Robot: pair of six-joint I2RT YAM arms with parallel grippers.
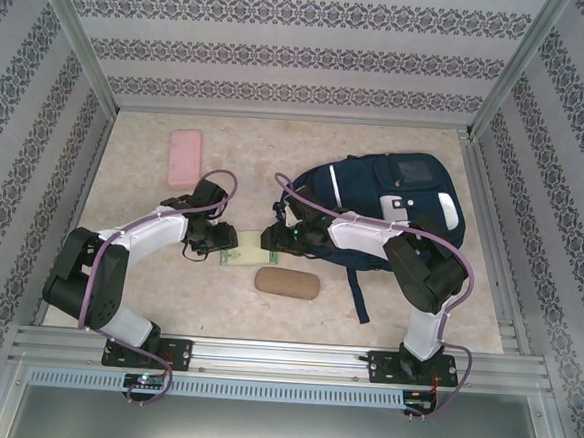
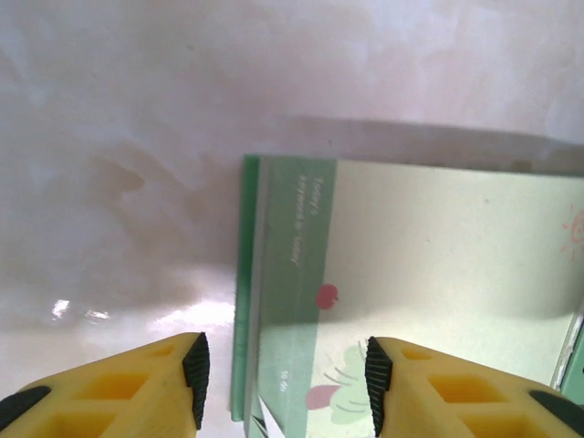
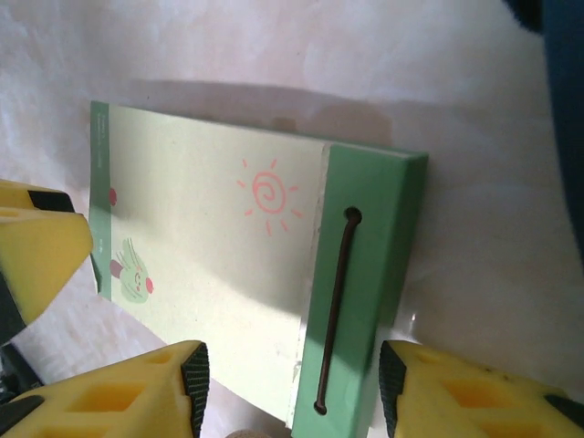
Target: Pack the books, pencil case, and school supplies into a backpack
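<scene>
Your left gripper (image 1: 216, 240) and right gripper (image 1: 274, 240) meet over the pale green notebook (image 1: 240, 249), which lies flat on the marbled table (image 1: 135, 168) just toward 6 o'clock of its centre.

In the left wrist view, your left gripper (image 2: 285, 370) stands with its jaws apart. The notebook (image 2: 411, 274) runs off toward 3 o'clock, and its darker green spine edge lies between the two yellow fingers (image 2: 137, 388). You cannot tell from here whether either pad touches the cover.

In the right wrist view, your right gripper (image 3: 292, 388) is also spread wide. It straddles the near end of the green band that carries a dark elastic cord. The notebook (image 3: 210, 255) lies tilted, its red spiral sun toward 12 o'clock and a small bird drawing toward 9 o'clock. The left gripper's yellow finger (image 3: 36, 251) sits at the cover's 9 o'clock edge.

The navy backpack (image 1: 375, 185) lies on the table at 2 o'clock of the notebook, with the right arm stretched across its near side. A brown oval pouch (image 1: 287, 283) rests near the notebook at its 5 o'clock, apart from both grippers. A pink flat case (image 1: 184, 157) lies well apart at 11 o'clock, near the back of the table.
</scene>
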